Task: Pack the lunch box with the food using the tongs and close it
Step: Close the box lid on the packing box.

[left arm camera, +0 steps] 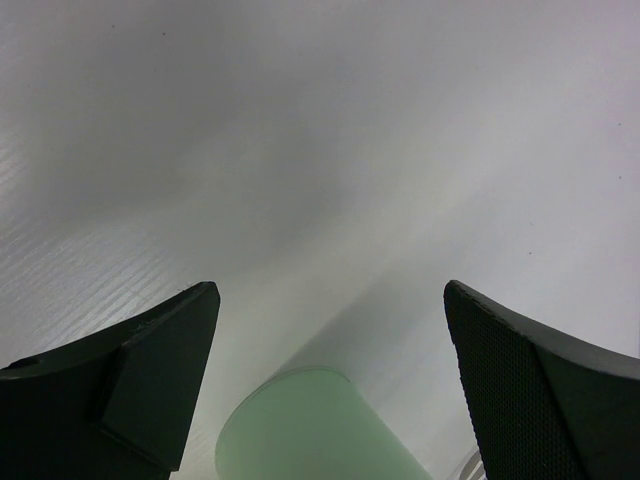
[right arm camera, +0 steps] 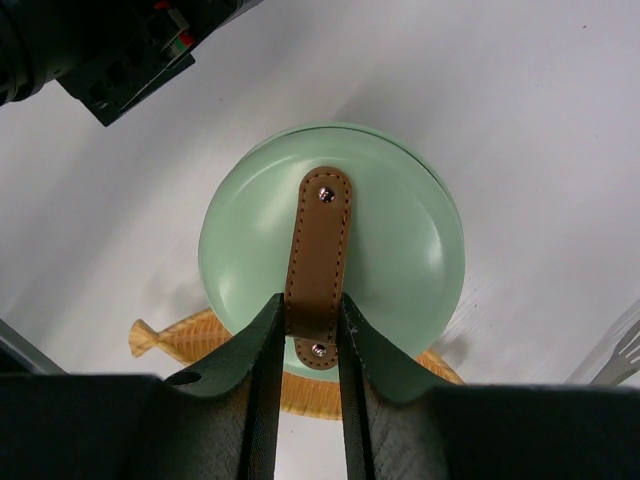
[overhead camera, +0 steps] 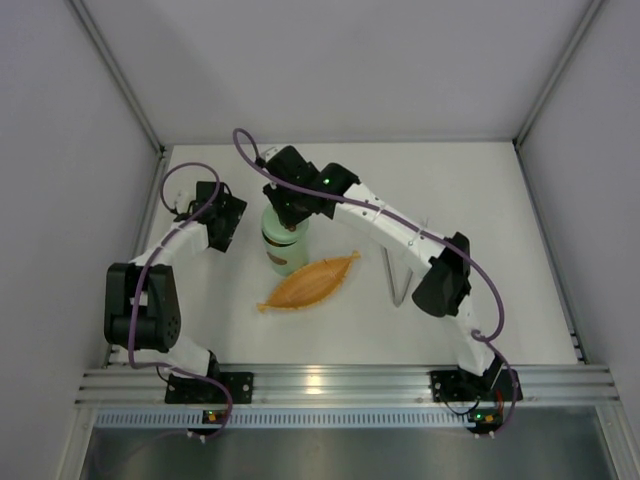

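While right gripper (right arm camera: pixel 310 305) jaws pinched the lid (right arm camera: pixel 400 240) handle (right arm camera: pixel 320 240) atop the lunch box (overhead camera: pixel 284 255), left gripper (left arm camera: pixel 330 290) jaws stood wide; tongs (overhead camera: pixel 397 275) lay apart on surface (overhead camera: pixel 480 200).

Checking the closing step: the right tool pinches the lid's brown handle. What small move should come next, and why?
Probably ease the lid straight down to seat it. The right tool is shut on its brown handle above the lunch box, the tongs lie aside on the table, and the orange tray looks bare. Whether the lid already sits fully is unclear.
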